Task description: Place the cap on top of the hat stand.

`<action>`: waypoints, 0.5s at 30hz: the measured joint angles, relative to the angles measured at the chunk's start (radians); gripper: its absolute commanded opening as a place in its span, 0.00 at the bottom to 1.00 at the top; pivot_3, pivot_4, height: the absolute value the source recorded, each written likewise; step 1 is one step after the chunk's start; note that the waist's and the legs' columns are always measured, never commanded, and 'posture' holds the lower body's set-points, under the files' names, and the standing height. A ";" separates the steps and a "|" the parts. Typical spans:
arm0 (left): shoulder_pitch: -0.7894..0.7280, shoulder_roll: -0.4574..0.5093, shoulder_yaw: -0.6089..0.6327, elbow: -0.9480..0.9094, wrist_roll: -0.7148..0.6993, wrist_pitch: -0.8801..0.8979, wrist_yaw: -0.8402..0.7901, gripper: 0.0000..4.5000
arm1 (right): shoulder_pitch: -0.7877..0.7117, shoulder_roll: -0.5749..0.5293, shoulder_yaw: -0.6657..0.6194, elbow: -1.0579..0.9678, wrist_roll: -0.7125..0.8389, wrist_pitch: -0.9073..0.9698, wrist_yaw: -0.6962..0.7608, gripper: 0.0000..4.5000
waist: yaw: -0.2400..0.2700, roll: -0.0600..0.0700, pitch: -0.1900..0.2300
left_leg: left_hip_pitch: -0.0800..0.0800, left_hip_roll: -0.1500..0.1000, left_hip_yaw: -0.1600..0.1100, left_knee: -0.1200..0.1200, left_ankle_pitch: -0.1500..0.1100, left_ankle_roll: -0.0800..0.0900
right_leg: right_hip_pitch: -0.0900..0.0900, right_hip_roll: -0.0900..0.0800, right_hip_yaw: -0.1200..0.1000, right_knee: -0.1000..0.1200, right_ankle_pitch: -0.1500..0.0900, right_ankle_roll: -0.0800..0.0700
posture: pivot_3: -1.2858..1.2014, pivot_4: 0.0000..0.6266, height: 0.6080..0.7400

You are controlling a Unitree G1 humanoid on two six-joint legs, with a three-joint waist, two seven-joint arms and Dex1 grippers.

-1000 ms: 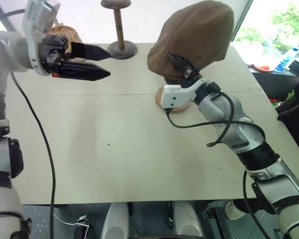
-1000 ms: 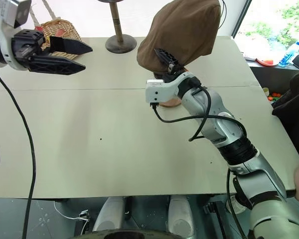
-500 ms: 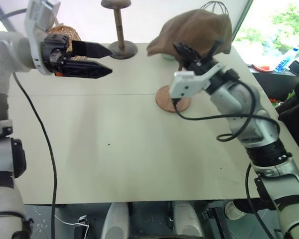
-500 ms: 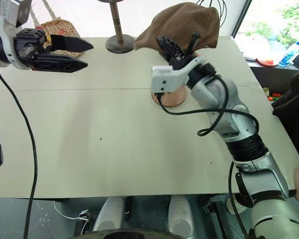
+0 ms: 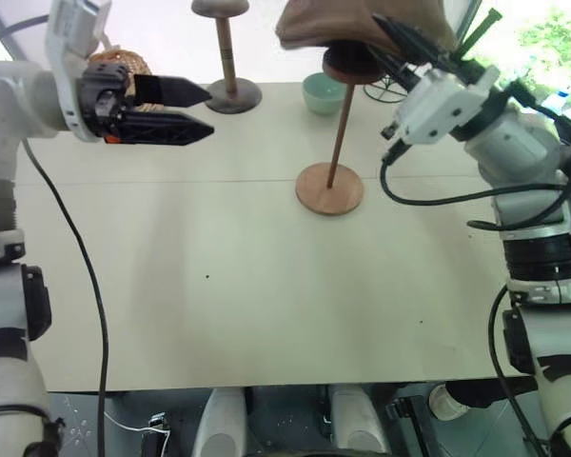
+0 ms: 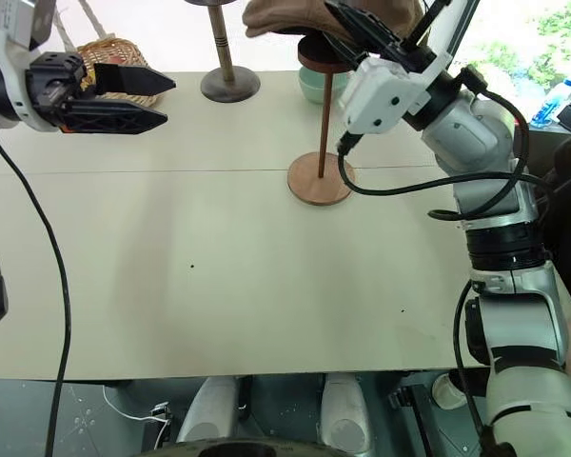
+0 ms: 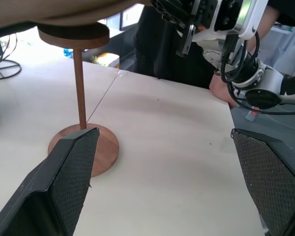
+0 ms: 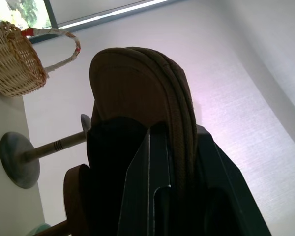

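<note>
The brown cap (image 5: 362,19) hangs in the air with my right gripper (image 5: 392,31) shut on its edge; in the right wrist view the folded fabric (image 8: 137,93) sits pinched between the fingers (image 8: 160,162). It hovers right over the top disc (image 5: 354,65) of the hat stand, whose thin rod (image 5: 340,124) rises from a round base (image 5: 329,188) at the table's middle. Whether cap and disc touch I cannot tell. My left gripper (image 5: 209,112) is open, held level far to the stand's left, pointing toward it.
A darker stand (image 5: 226,57), a wicker basket (image 5: 124,65), a green bowl (image 5: 322,92) and a black wire frame (image 5: 392,88) stand along the table's far edge. A person's hand (image 7: 221,91) rests at the table's right edge.
My right gripper has risen and swung right with the cap, lifting it from in front of the stand to above the top disc; the rod now shows. The left arm stayed still.
</note>
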 measured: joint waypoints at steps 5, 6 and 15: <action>0.017 0.007 0.024 -0.029 -0.007 0.006 0.016 1.00 | 0.041 -0.028 0.000 0.054 0.067 -0.123 0.071 0.06 | 0.000 0.000 0.000 | 0.000 0.000 0.000 -0.001 0.000 0.000 | 0.000 0.000 0.000 0.000 0.000 0.001 | 0.52 0.24 0.91; 0.019 0.012 0.029 -0.032 -0.008 0.009 0.017 1.00 | 0.055 -0.028 0.000 0.061 0.078 -0.131 0.082 0.06 | 0.000 0.000 0.000 | 0.000 0.000 0.000 -0.001 0.000 0.000 | 0.000 0.000 0.000 0.000 0.000 0.001 | 0.52 0.24 0.91; 0.020 0.020 0.033 -0.037 -0.009 0.024 0.022 1.00 | 0.075 -0.012 0.009 0.126 0.115 -0.139 0.167 0.06 | 0.001 0.000 0.000 | 0.001 0.000 0.000 0.000 0.000 0.000 | 0.000 0.000 0.001 0.001 0.000 0.001 | 0.52 0.24 0.91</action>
